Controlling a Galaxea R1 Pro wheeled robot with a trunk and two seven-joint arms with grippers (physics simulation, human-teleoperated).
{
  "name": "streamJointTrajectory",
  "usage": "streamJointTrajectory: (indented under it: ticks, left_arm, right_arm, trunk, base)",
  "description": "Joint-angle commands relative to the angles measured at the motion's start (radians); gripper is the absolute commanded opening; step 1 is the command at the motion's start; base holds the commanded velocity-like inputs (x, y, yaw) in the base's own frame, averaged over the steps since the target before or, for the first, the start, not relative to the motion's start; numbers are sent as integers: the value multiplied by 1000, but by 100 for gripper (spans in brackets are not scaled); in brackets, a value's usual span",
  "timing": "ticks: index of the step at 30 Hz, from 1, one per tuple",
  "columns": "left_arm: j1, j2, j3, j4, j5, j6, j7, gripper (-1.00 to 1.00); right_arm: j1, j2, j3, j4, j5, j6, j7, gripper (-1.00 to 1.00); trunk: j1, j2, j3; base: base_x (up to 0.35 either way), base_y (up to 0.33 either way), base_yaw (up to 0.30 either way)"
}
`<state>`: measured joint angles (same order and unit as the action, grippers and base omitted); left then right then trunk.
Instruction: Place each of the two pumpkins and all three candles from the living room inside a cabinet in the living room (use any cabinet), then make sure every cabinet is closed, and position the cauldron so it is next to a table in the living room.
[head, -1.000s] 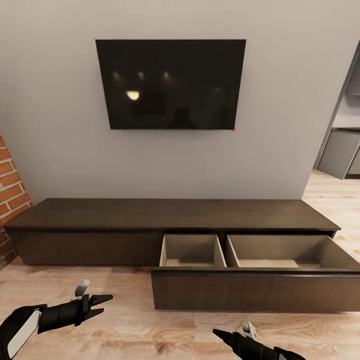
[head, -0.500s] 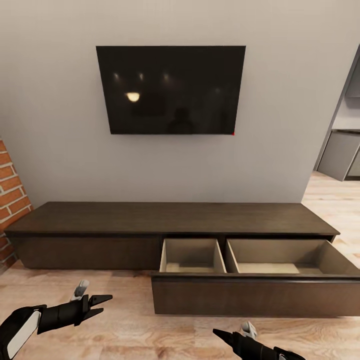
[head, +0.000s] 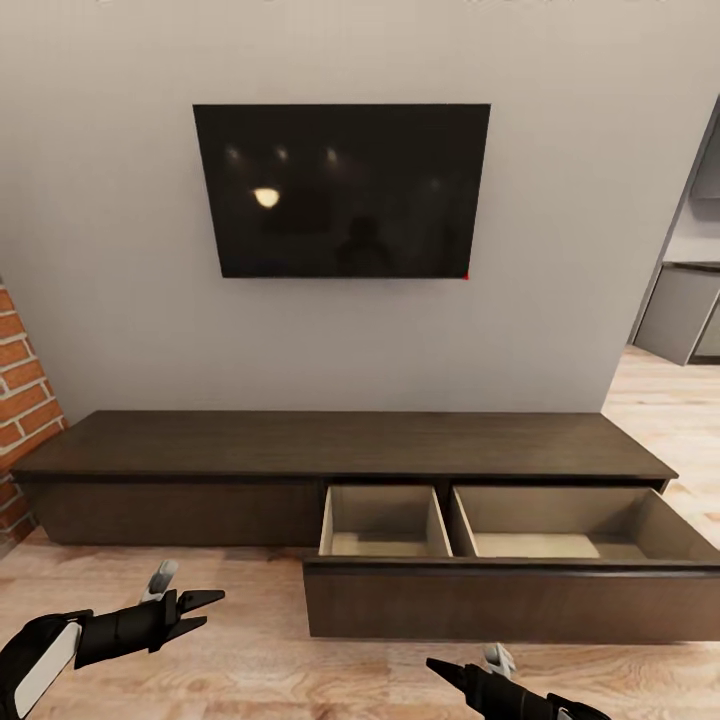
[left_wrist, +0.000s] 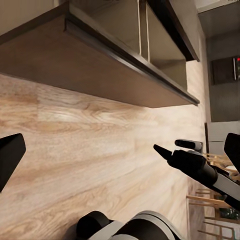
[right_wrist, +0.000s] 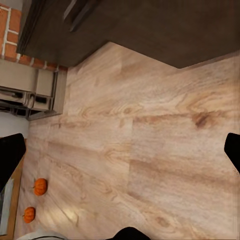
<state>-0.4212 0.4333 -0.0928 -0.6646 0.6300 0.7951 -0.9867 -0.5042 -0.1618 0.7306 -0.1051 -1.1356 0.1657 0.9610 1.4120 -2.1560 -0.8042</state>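
Pumpkins, two of them, lie on the wood floor (right_wrist: 150, 150) in the right wrist view: one (right_wrist: 40, 186) and the other (right_wrist: 29, 214) close together but apart, well away from the cabinet (head: 340, 445). That unit runs long along the wall under the television (head: 342, 190), its long axis across the head view. Its right-hand drawer (head: 510, 600) stands pulled out, with two compartments, both bare inside as far as can be seen.

Left gripper (head: 200, 612) hangs low over the floor, fingers parted, nothing held. Right gripper (head: 445, 668) is cut off at the frame edge; in its wrist view the dark fingertips (right_wrist: 11, 155) sit wide at either edge, so it reads as spread and empty.

Judgement: the pumpkins lie off to the side or rear of the robot, not before it; the base must turn before either arm can reach. Which arm is nearer cannot be settled. Candles and cauldron: not located.
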Motion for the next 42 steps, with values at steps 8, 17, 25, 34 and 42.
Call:
streamJointTrajectory:
  ticks: [8, 17, 25, 34, 42]
  left_arm:
    - [-1, 1, -4, 25, 5, 4, 3, 100]
    - [-1, 1, 1, 38, 11, 4, 136, 100]
    - [-1, 1, 4, 39, 12, 4, 167, 100]
    - [-1, 1, 4, 47, 15, 5, 168, 100]
    - [-1, 1, 3, 48, 15, 4, 168, 100]
  right_arm:
    - [0, 0, 6, 0, -11, -12, -2, 100]
    - [0, 6, 6, -1, -11, -14, -86, 100]
    - [0, 19, 6, -1, -11, -15, -123, 100]
    - [0, 21, 6, -1, -8, -43, -168, 100]
    - [0, 21, 6, -1, -7, -47, -174, 100]
  trunk:
    - [-31, 56, 24]
    - [-65, 119, 55]
    - [-96, 175, 81]
    - [-131, 238, 110]
    - [-161, 294, 135]
  base:
    - [0, 0, 0]
    - [0, 0, 80]
    - [-74, 21, 259]
    - [-293, 103, 273]
    - [-285, 87, 274]
